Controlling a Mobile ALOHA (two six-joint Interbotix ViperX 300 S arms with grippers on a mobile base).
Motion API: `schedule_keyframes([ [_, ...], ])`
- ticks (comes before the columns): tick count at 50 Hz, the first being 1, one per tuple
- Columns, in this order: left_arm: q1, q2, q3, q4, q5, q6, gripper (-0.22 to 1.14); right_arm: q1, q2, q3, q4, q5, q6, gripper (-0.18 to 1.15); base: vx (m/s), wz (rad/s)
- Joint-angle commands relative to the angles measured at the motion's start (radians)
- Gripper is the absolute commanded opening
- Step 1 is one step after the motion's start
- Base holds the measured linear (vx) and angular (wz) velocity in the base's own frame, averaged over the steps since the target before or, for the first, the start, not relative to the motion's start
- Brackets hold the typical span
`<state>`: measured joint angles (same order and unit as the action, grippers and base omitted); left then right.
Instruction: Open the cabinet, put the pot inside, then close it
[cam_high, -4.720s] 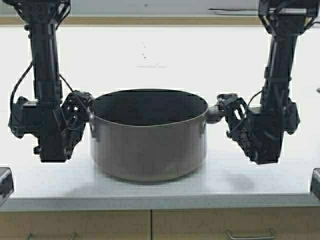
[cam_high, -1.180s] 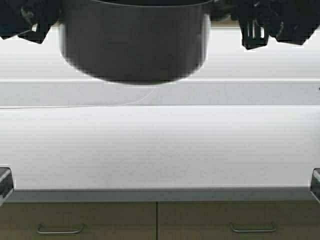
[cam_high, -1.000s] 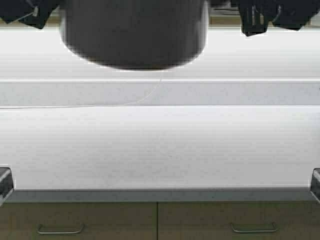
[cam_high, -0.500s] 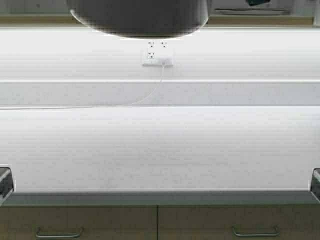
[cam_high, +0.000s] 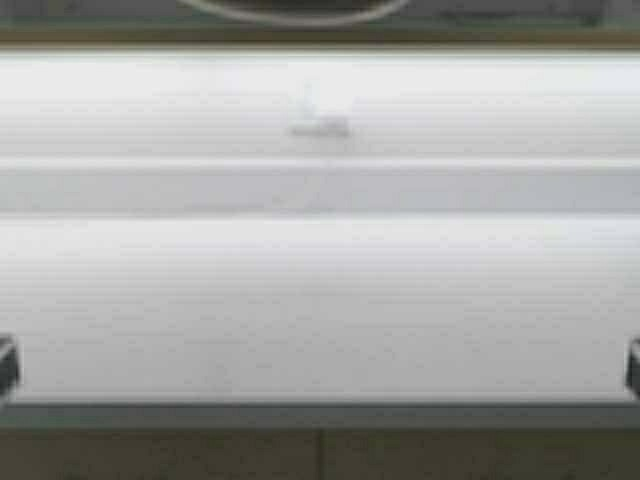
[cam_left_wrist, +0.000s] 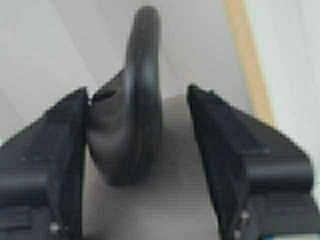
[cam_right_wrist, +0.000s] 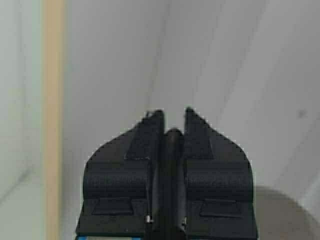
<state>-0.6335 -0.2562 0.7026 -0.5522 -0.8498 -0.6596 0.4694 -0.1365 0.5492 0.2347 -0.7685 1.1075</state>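
Pot (cam_high: 292, 10) up at the top edge of the high view, only its rounded underside showing, above the white countertop (cam_high: 320, 300).

Left gripper (cam_left_wrist: 137, 107): fingers spread apart. The pot's dark loop handle (cam_left_wrist: 135, 115) stands between them, against one finger (cam_left_wrist: 55, 150), a gap to the other.

Right gripper (cam_right_wrist: 173, 122): fingers pinched tight on a thin dark handle (cam_right_wrist: 173, 142). Pale cabinet (cam_right_wrist: 210, 65) inside surfaces just beyond both grippers.

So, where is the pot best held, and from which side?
By the two loop handles at its rim, one from each side, since the pot is wide. The right gripper pinches one handle; the other stands between the fingers of the left gripper.
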Motion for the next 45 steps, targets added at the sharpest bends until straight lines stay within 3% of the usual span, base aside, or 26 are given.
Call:
schedule_keyframes([
  [1,-0.058,0.043,-0.089,0.034,0.097,0.057,0.02,0.069,-0.006,-0.100,-0.028,0.038,0.023,0.08,0.07,0.03],
  [13,-0.026,0.112,-0.222,0.034,0.167,0.055,0.02,0.018,0.028,-0.170,-0.028,0.103,0.028,0.08,0.07,0.03],
  [29,0.000,0.221,-0.420,0.029,0.268,0.049,0.02,-0.006,0.114,-0.364,-0.023,0.287,0.032,0.08,0.05,0.01],
  [45,0.031,0.288,-0.476,0.028,0.278,0.037,0.02,-0.025,0.149,-0.376,-0.005,0.293,0.028,0.08,0.05,0.02],
])
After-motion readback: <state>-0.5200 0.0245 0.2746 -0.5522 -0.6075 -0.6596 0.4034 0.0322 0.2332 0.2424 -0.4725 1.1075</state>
